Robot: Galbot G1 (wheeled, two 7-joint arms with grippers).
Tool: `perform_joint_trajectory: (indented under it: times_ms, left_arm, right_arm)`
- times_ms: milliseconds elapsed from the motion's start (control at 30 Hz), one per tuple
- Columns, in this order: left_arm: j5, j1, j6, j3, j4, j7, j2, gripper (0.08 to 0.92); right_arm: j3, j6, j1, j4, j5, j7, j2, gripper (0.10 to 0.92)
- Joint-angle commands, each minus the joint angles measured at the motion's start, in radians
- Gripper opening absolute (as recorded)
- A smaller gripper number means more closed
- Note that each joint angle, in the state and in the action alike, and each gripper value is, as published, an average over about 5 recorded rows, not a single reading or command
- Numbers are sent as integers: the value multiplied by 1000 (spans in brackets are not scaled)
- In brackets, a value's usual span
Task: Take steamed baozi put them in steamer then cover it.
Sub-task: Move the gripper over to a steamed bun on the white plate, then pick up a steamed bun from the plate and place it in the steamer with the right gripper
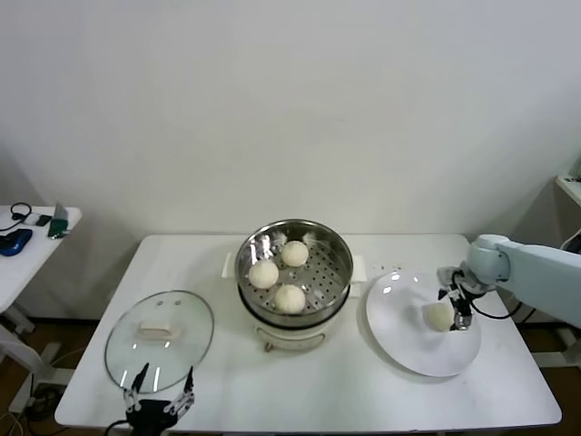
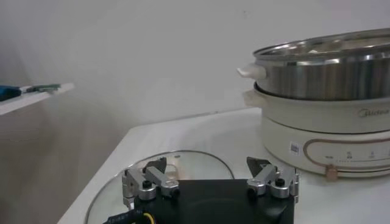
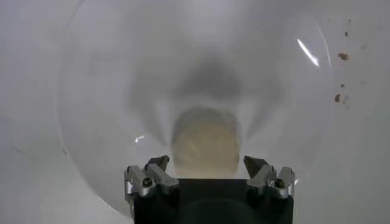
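The steamer (image 1: 342, 272) stands at mid-table, and its steel wall (image 2: 323, 73) also shows in the left wrist view. On its perforated tray lie three baozi (image 1: 294, 253) (image 1: 263, 273) (image 1: 290, 298). One more baozi (image 1: 439, 316) (image 3: 205, 143) rests on the white plate (image 1: 408, 350) at the right. My right gripper (image 1: 452, 311) (image 3: 206, 161) is open, with one finger on each side of that bun. The glass cover (image 1: 182, 318) (image 2: 183, 167) lies flat at the front left. My left gripper (image 1: 162, 400) (image 2: 207, 162) hangs open at the cover's near edge, holding nothing.
The white table (image 1: 272, 391) ends just in front of the cover and plate. A small side table (image 1: 36, 232) with dark items stands at the far left. A few crumbs (image 3: 341, 58) lie beside the plate.
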Motion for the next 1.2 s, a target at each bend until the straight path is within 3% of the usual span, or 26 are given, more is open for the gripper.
perform_joint_trajectory:
  times_ms: [33, 333, 567, 767, 933, 1200]
  left_arm:
    - [0, -1, 0, 2, 1, 0, 0, 823]
    - [1, -2, 0, 5, -3, -1, 2, 823]
    - [2, -10, -1, 19, -1, -1, 7, 823]
    - [-1, -16, -2, 28, 5, -3, 12, 823]
    - [-1, -18, -5, 37, 2, -3, 16, 823]
    - [-7, -12, -9, 33, -4, -4, 20, 823]
  right_arm:
    - [54, -1, -54, -55, -8, 12, 25, 791]
    - [-45, 7, 134, 50, 80, -27, -12, 690]
    - [-368, 15, 654, 229, 332, -70, 43, 685]
    - [-398, -25, 915, 370, 538, -81, 187, 687]
    - [-324, -92, 901, 442, 655, -14, 307, 687]
    - [-251, -148, 671, 394, 641, 77, 454, 687]
